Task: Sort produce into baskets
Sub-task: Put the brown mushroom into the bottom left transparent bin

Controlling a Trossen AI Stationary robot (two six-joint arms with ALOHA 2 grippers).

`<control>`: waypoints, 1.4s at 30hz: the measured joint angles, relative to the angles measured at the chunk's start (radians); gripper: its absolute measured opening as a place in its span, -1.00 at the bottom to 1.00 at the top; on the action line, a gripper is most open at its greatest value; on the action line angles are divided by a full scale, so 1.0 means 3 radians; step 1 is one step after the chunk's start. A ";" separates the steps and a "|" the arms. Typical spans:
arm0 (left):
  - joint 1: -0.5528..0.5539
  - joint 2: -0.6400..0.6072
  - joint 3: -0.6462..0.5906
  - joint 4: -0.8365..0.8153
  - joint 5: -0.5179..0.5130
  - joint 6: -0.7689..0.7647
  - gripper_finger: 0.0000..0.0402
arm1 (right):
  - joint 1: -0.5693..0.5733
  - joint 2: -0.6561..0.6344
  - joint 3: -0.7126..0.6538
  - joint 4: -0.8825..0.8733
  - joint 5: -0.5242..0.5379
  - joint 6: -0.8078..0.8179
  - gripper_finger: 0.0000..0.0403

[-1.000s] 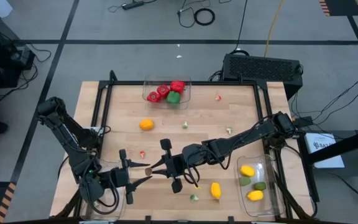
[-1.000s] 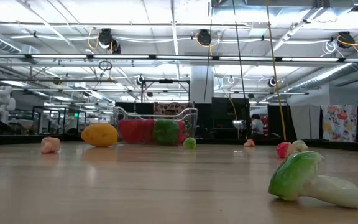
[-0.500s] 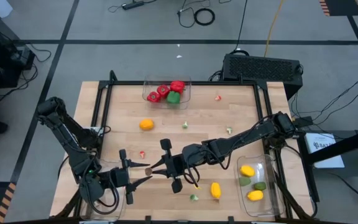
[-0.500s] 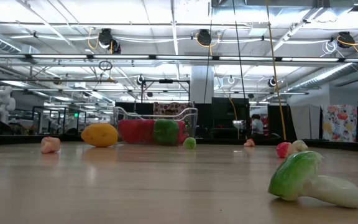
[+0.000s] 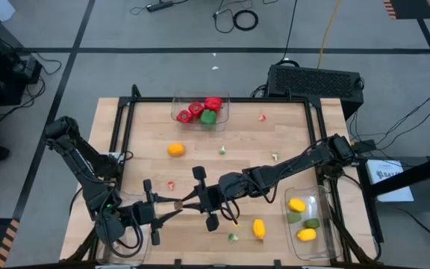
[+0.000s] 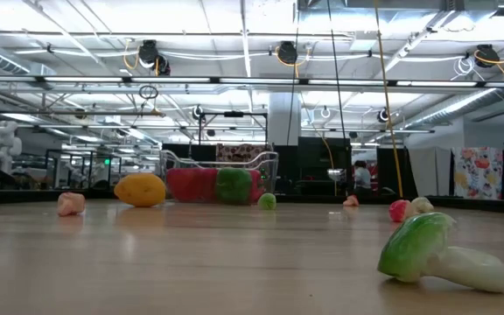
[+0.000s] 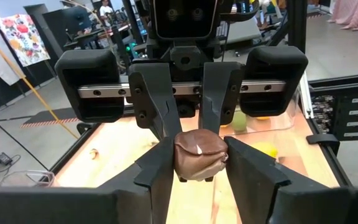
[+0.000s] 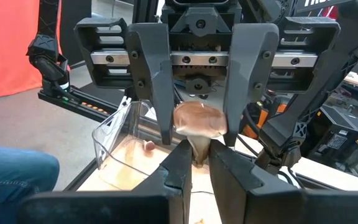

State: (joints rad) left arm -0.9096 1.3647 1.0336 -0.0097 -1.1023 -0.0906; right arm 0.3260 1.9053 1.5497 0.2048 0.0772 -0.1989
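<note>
Brown mushroom-like toy hangs between both hands near the counter's front edge: left hand closing on its cap, right hand gripping its stem, axis running hand to hand.

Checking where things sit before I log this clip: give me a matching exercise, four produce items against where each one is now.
Items:
1. brown piece
2. orange
3. red peppers
4. limes

Places:
a. in the far bin
b. loose on the table
c. in the right-hand bin
d. gripped by the left pincer and the right pincer at once

Pairs: 1-d; 2-b; 3-a; 4-c
</note>
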 joint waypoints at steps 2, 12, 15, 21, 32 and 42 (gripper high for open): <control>-0.0001 0.0000 0.0000 0.0000 0.0001 0.0000 -0.29 | 0.0000 0.0000 0.0000 -0.0004 0.0000 0.0004 -0.76; -0.0001 0.0000 0.0000 -0.0001 0.0043 0.0005 -0.29 | 0.0010 0.0000 0.0001 -0.0120 0.0006 0.0114 -0.31; -0.0001 0.0000 0.0001 -0.0001 0.0047 0.0006 -0.29 | 0.0010 0.0000 0.0000 -0.0157 0.0010 0.0125 -0.05; -0.0075 0.0000 0.0001 -0.0008 0.0051 0.0062 -0.29 | 0.0011 -0.0001 0.0001 -0.0504 0.0371 0.0188 0.38; -0.0503 -0.0025 0.0001 -0.1341 0.0098 -0.0966 -0.29 | 0.0010 -0.0014 0.0001 -0.1388 0.0540 0.0454 0.53; -0.0931 -0.0047 0.0001 -0.2634 0.1099 -0.2937 -0.29 | 0.0004 0.0079 0.0005 -0.1512 0.0527 0.0575 0.53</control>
State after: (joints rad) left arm -1.1889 1.3506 1.0340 -0.7999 -0.7725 -0.9717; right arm 0.3272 1.9289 1.5513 -0.2489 0.2354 -0.0264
